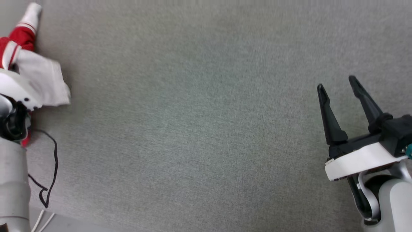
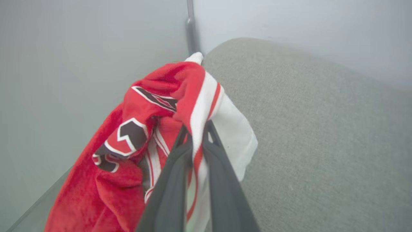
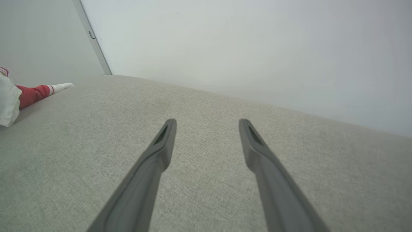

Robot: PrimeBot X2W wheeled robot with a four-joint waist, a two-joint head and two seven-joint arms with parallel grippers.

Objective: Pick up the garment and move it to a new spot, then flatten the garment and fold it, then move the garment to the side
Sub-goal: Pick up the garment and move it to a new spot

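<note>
Here, in the head view, the red soft-fabric jersey with white sleeves (image 1: 38, 77) is bunched at the far left of the grey woven cloth surface (image 1: 193, 129). The right gripper (image 1: 336, 83) hovers at the near right, fingers spread. In the left wrist view, the left gripper (image 2: 195, 130) is clamped on the jersey's striped trim. In the right wrist view, the jersey sits far left.
</note>
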